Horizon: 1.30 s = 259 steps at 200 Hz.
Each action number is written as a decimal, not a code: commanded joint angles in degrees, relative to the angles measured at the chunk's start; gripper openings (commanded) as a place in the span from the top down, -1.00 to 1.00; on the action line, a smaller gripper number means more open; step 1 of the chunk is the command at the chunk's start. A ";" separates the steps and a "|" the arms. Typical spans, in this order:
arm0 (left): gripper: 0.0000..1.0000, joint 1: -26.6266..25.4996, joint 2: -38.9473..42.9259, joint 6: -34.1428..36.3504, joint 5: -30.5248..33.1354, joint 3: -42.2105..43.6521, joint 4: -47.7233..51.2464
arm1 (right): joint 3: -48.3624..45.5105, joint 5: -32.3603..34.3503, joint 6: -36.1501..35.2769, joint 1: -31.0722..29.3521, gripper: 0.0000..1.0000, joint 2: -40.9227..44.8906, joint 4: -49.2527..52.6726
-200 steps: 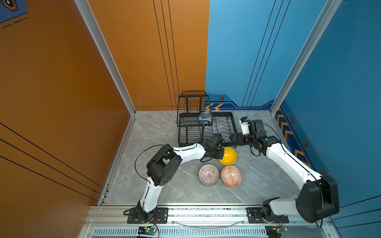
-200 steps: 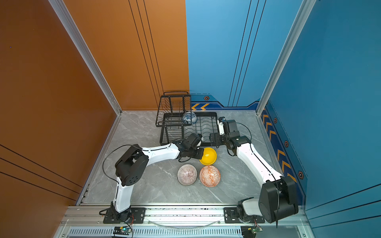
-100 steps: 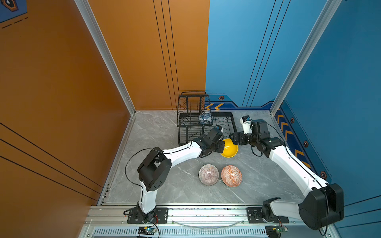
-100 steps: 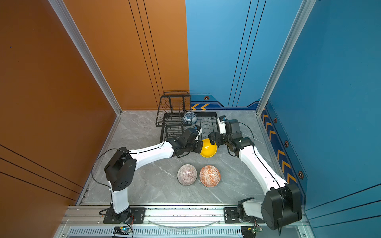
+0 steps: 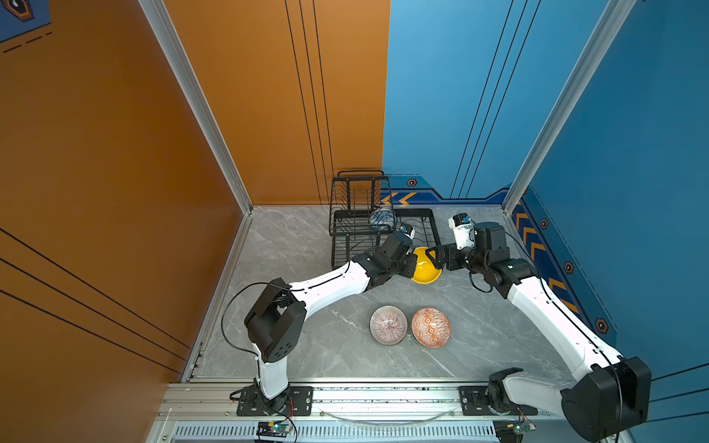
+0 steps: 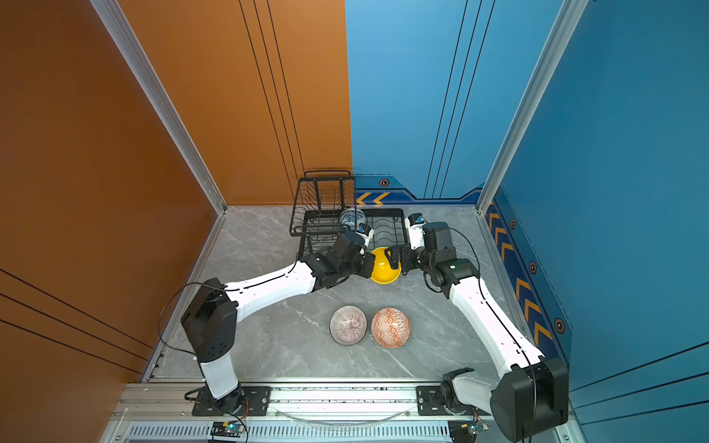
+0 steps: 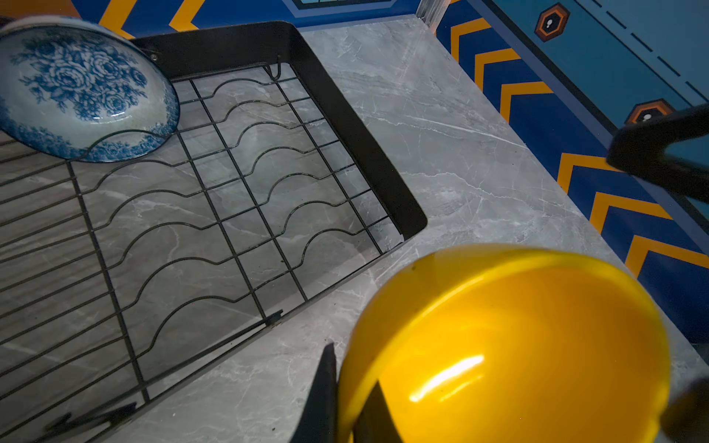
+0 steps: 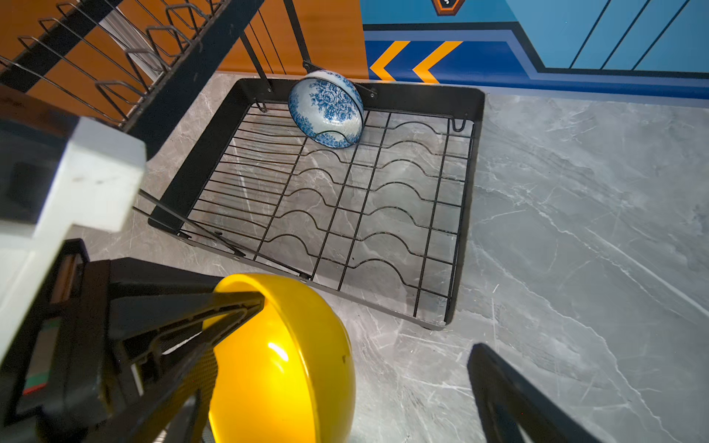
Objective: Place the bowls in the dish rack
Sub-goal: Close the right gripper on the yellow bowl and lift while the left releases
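The plain yellow bowl (image 5: 426, 268) (image 6: 385, 270) hangs tilted just in front of the dish rack (image 5: 432, 227) (image 6: 399, 226). My left gripper (image 5: 415, 264) (image 6: 370, 264) (image 7: 350, 391) is shut on its rim. The open right gripper (image 5: 435, 259) (image 6: 393, 259) (image 8: 345, 383) meets the yellow bowl (image 8: 291, 364) (image 7: 518, 345) from the opposite side, one finger over its inside and the other finger (image 8: 498, 387) clear of it. A blue-white floral bowl (image 5: 381, 219) (image 6: 351, 218) (image 7: 80, 88) (image 8: 328, 107) stands on edge in the rack (image 7: 345, 115) (image 8: 422, 94). The pinkish striped bowl (image 5: 388, 325) (image 6: 348, 325) and the orange-white bowl (image 5: 430, 327) (image 6: 390, 328) sit side by side on the table.
The rack's raised basket tier (image 5: 360, 191) (image 6: 326, 191) stands at its back left against the orange wall. Bare wire slots (image 8: 364, 214) run in front of the floral bowl. The blue side wall (image 5: 544, 245) is close behind the right arm.
The left gripper has lifted the yellow bowl off the table, tilted it and carried it toward the rack's front edge, up against the open right gripper. The right arm shifted slightly.
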<state>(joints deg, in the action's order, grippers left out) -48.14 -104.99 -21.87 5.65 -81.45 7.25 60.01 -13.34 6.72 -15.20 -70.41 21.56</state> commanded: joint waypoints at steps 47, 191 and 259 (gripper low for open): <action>1.00 -0.53 3.47 2.80 1.30 -3.56 -2.91 | -0.24 -0.98 1.80 -0.66 -0.90 0.32 2.24; 1.00 -1.04 3.42 3.85 -0.10 -5.17 -5.37 | 0.27 -1.61 3.07 -0.27 -0.06 -3.04 2.41; 1.00 -1.60 3.48 3.85 -1.03 -3.02 -5.87 | 1.32 -0.41 2.95 -0.03 0.57 -3.50 2.92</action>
<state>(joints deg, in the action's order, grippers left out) -49.41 -103.61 -18.02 6.68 -84.77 4.03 60.01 -13.96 11.44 -15.44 -73.71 22.35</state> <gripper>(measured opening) 0.088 0.265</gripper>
